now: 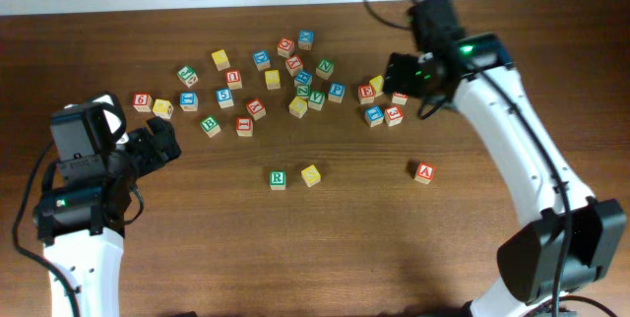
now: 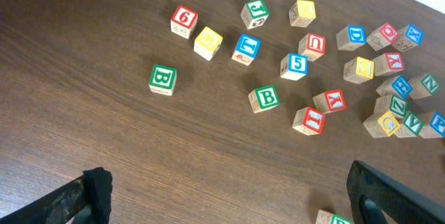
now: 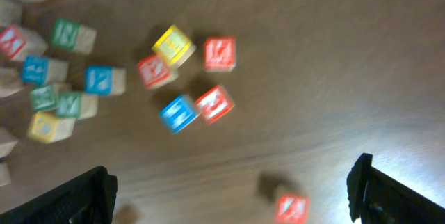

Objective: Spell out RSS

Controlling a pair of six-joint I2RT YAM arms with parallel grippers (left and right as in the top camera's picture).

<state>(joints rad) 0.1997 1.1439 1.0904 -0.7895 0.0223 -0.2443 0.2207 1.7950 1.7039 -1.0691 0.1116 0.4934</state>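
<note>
Basically light, rigid wooden cubes, likely slick-faced, so pinch opposite flat sides; R block [image 1: 279, 178] sits mid table [image 1: 345, 258] beside a yellow block [image 1: 311, 175], letter pile [image 1: 303, 79] behind, left pincer [image 2: 229, 196] and right pincer [image 3: 229, 196] both spread wide, empty

A: R block [image 1: 278, 178]: green letter, face up, sits flat and square on the table [image 1: 197, 238], near the middle.
B: Yellow block [image 1: 311, 174] just right of it, turned askew. Letter unreadable.
</note>
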